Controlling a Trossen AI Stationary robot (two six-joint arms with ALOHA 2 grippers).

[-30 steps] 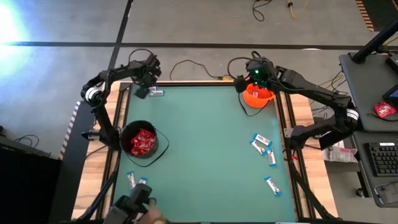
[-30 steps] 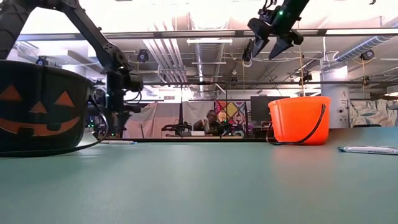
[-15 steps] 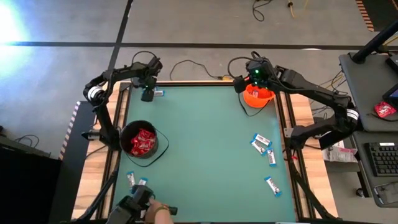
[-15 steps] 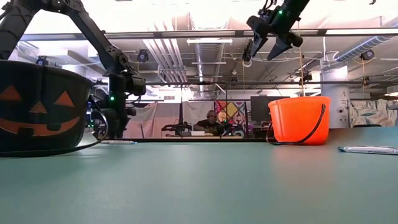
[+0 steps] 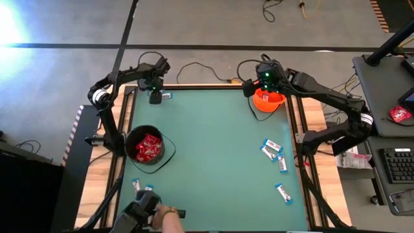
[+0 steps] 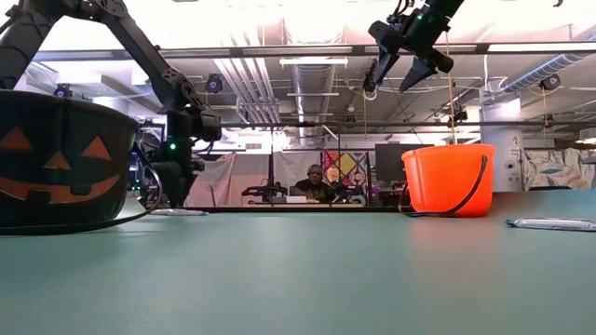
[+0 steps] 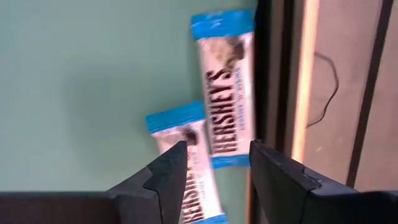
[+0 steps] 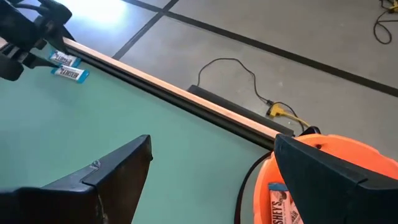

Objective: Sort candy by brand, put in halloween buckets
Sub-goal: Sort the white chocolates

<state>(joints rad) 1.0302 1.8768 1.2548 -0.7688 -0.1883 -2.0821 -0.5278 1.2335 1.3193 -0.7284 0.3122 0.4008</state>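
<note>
- The left end effector [image 5: 155, 97] is down at the far left corner of the green tabletop [image 5: 213, 149]. Its two dark fingers [image 7: 171, 171] stand partly spread, one on each side of a slim white-and-blue wrapped bar [image 7: 189, 165]; whether they touch it cannot be told.
- A second white-and-blue bar [image 7: 225, 87] lies just beside the first, along the tabletop's dark edge rail. The two are roughly parallel, their long axes running away from the wrist camera.
- The right end effector [image 5: 265, 81] hangs above the bright orange plastic bucket [image 5: 268, 100] at the far right corner, fingers wide apart and holding nothing.
- The right wrist view shows a white-and-blue bar [image 8: 283, 202] inside the orange bucket, hidden from the low view by its wall [image 6: 447, 181].
- The high view shows shiny red packets [image 5: 147, 147] piled in the black round bucket [image 5: 132, 139] near the left edge, four more white-and-blue bars [image 5: 273, 152] scattered by the right edge, and two [image 5: 141, 188] near the front left corner.
- Only the low view shows the orange pumpkin face [image 6: 56, 163] on the black bucket.
</note>
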